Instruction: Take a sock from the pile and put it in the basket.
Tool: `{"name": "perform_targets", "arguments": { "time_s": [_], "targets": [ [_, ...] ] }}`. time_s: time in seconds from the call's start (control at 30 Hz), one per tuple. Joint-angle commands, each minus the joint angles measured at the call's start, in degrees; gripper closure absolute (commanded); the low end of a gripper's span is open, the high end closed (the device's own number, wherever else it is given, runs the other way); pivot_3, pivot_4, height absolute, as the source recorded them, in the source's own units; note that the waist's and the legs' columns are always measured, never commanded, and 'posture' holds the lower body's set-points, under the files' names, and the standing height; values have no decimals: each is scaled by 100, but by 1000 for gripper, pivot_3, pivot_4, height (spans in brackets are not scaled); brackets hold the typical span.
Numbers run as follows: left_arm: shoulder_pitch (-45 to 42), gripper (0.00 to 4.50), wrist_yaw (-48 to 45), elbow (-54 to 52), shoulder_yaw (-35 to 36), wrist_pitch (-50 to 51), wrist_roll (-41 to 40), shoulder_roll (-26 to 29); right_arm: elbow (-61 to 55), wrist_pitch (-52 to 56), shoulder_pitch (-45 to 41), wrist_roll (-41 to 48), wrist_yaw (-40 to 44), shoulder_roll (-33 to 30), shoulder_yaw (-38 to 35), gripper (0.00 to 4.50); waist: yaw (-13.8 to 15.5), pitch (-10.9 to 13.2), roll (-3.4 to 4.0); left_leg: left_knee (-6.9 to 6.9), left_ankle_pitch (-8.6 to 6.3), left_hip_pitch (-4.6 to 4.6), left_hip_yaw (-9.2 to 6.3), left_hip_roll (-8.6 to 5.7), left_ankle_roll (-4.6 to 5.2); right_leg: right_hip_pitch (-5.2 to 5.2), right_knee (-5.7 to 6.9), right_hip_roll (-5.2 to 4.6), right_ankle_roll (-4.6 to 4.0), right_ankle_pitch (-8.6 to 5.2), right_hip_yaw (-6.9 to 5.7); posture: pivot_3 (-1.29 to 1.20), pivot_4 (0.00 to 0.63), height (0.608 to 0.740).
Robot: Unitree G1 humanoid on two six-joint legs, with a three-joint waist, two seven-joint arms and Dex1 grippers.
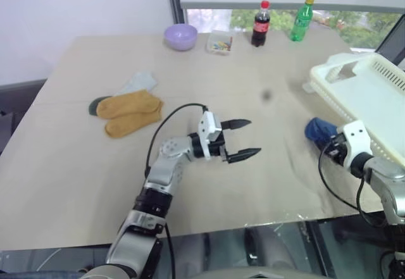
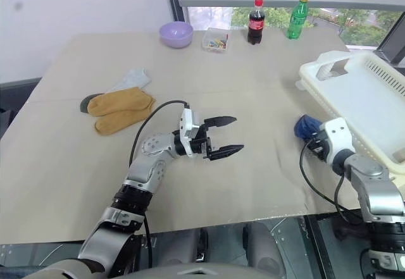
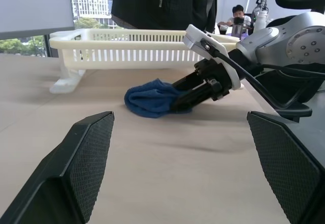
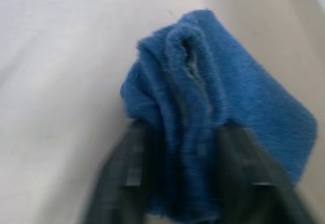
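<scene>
Beige table [image 1: 266, 184] by window carries cream slotted plastic laundry basket [image 1: 373, 95], nothing visible inside. Pile of mustard, grey, dark socks [image 1: 126, 109] lies far left. Right claw [image 3: 175, 96] clenched on royal blue sock [image 4: 213, 117] beside basket; left claw [image 1: 243, 140] released, mid-table. Cola bottle [image 1: 260, 24], label unreadable.

Soft daylight comes from the window [image 1: 354, 23] behind the counter [image 1: 190, 89] (shadows stay faint). The right wrist view is blurred around the blue sock [image 4: 213, 112]; head views are sharp.
</scene>
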Motion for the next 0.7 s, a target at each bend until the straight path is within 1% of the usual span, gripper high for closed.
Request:
{"name": "perform_targets", "arguments": {
  "time_s": [0.03,0.17,0.23,0.33,0.43,0.6,0.7],
  "targets": [
    [19,0,40,-103,-8,-87,-9,-31,145,156,92,-208,18,-5,297,4413,-1,-7,-10,0,0,1,0,0,0,1,0,0,0,0,0,0,150,740],
    [27,0,41,-110,1,-82,-19,-25,-45,161,120,-299,84,-36,362,4413,0,-14,-18,2,0,8,0,0,0,10,1,-1,0,1,0,0,150,740],
    [30,0,42,-109,8,-81,-23,-22,-362,261,146,-145,229,-43,339,4413,0,-14,-18,2,0,8,0,0,0,11,1,-1,0,1,0,0,150,740],
    [49,0,26,-101,7,-89,-27,-17,-1282,946,203,533,522,-20,221,4413,-3,-13,-16,1,0,5,-5,2,0,8,0,1,-2,0,-2,0,150,740],
    [53,0,21,-86,10,-113,-18,-11,-2013,1523,203,976,548,-26,118,4413,0,-5,-5,-3,0,-2,-7,6,0,-1,0,6,-2,0,-2,0,150,740],
    [45,0,20,-66,18,-153,-17,-15,-2755,2191,-9,1389,303,-101,-182,4413,16,-3,-2,-2,0,-6,-3,-1,0,-3,-1,-3,-1,0,-1,0,150,740],
    [20,0,21,-34,19,-185,-23,-43,-3014,2513,-210,1610,221,-261,-510,4413,18,-2,-1,-2,0,-8,-3,-1,0,-4,-3,-5,0,0,-2,0,150,740]
  ]
}}
